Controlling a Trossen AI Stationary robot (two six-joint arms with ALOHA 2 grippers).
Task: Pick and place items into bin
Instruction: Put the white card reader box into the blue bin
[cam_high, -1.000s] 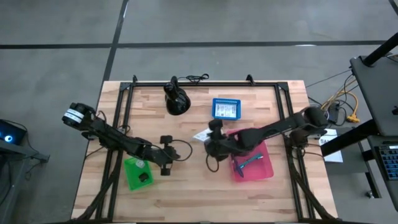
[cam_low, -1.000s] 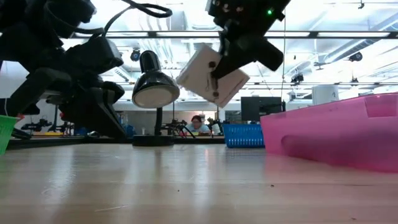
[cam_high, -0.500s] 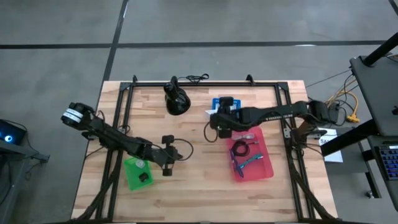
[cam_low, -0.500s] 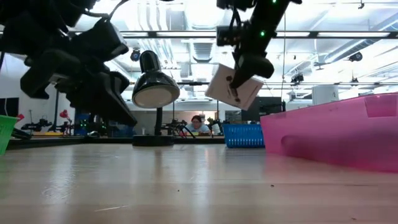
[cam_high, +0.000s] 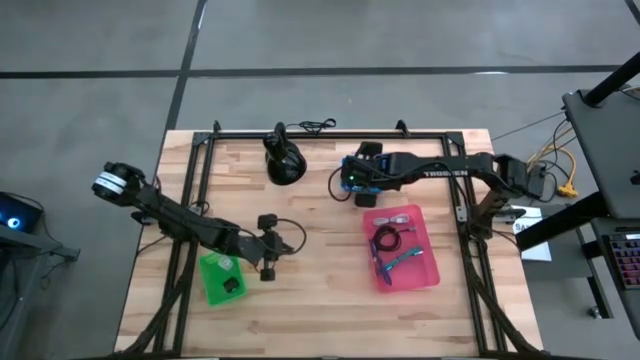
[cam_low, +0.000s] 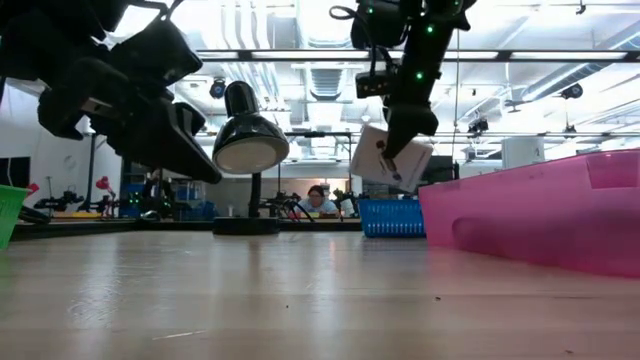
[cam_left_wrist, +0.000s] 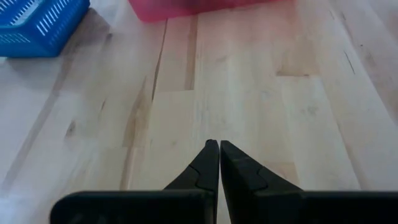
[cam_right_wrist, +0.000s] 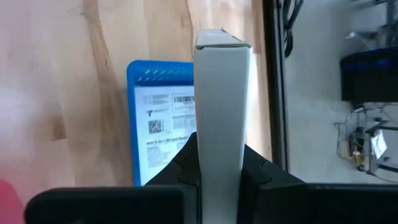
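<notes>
Wooden table (cam_high: 310, 290) seen from above, two dark robot arms reaching over it. Right gripper (cam_high: 358, 178) held in the air above a blue basket (cam_high: 362, 175) at the far middle of the table, fingers clamped on a thin white box (cam_right_wrist: 222, 106). From table height, the same box (cam_low: 391, 158) hanging tilted under the gripper, clear of the tabletop, with the blue basket (cam_low: 391, 217) just below it. From the right wrist camera, box seen edge-on between two dark fingers (cam_right_wrist: 180, 168), with a printed white label (cam_right_wrist: 163, 134) lying inside the basket beyond.

Left gripper (cam_high: 267, 262) raised over bare wood near the middle of the table, left of centre, fingers (cam_left_wrist: 205, 171) pressed together and holding nothing.

Pink bin (cam_high: 428, 270) on the right side of the table, nearer than the blue basket, holding a black coiled cable (cam_high: 386, 240), a teal slim tool (cam_high: 404, 257) and a purple slim tool (cam_high: 378, 268). Green bin (cam_high: 210, 282) at the near left, just beside the left gripper, with a small dark block (cam_high: 230, 284) in it. Black desk lamp (cam_high: 283, 160) at the far edge, left of the blue basket. A person (cam_low: 317, 200) visible in the room far behind the table.
</notes>
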